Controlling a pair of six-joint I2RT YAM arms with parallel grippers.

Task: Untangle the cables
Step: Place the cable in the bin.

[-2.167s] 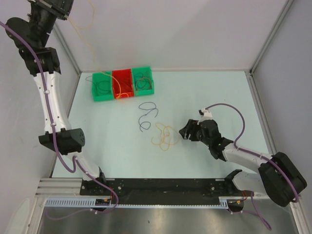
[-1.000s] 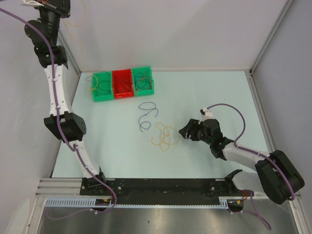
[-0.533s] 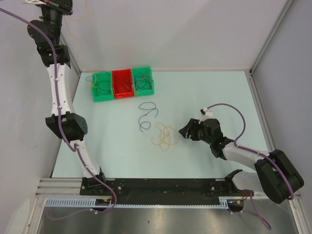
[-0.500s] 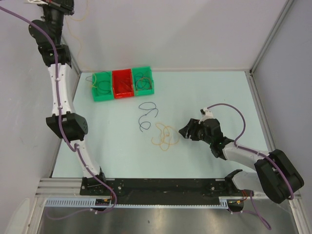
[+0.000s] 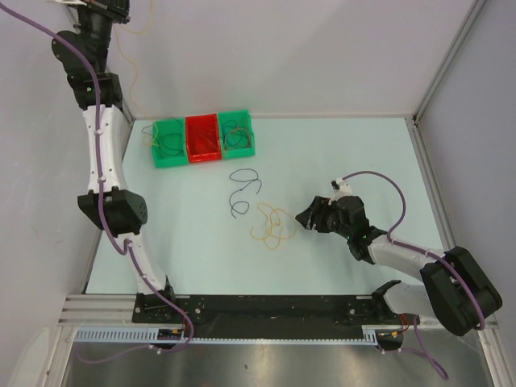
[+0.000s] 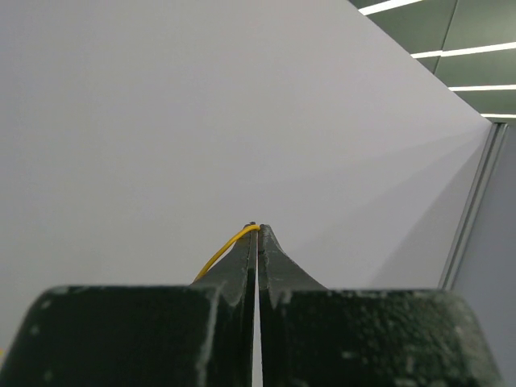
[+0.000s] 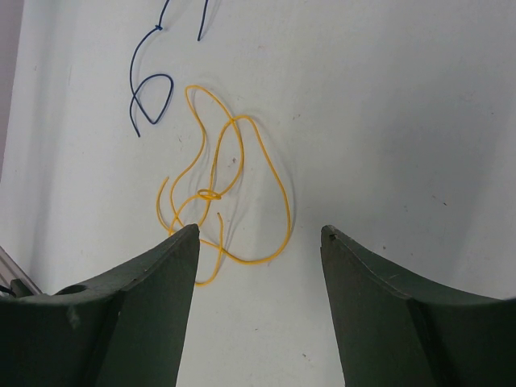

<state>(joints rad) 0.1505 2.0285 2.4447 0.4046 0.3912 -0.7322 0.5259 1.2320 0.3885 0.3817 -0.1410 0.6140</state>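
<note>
The pale mint table [image 5: 347, 153] is smooth and matte, fenced by plain grey-white walls [image 5: 282, 48] with metal corner posts. The left arm [image 5: 101, 153], made of white shells and black joints with a thick purple cord along it, stands stretched up high by the left wall. The right arm [image 5: 403, 258] lies low over the table, reaching toward the middle. Three small plastic bins sit touching in a row near the far left corner: a green bin [image 5: 171, 163], a red bin [image 5: 205, 158] and a second green bin [image 5: 239, 152]. The two green ones hold thin dark and yellowish loops. The cables are hair-thin, glossy wires. A yellow tangle [image 7: 234, 185] lies on the bare table near the centre, its loose loops crossing at a small knot. It is just in front of the right gripper [image 7: 260, 232], whose dark, rough-moulded fingers are spread wide with nothing between them. Just beyond the tangle and apart from it lie dark blue cables [image 5: 244, 190], curled into hooks and open loops. The left gripper [image 6: 256, 227] has its fingers pressed together, pinching one yellow cable [image 6: 223, 250] at the very tips. That strand curves away to the left against the blank wall, and in the top view it trails thinly down beside the arm, its lower end too faint to follow.
</note>
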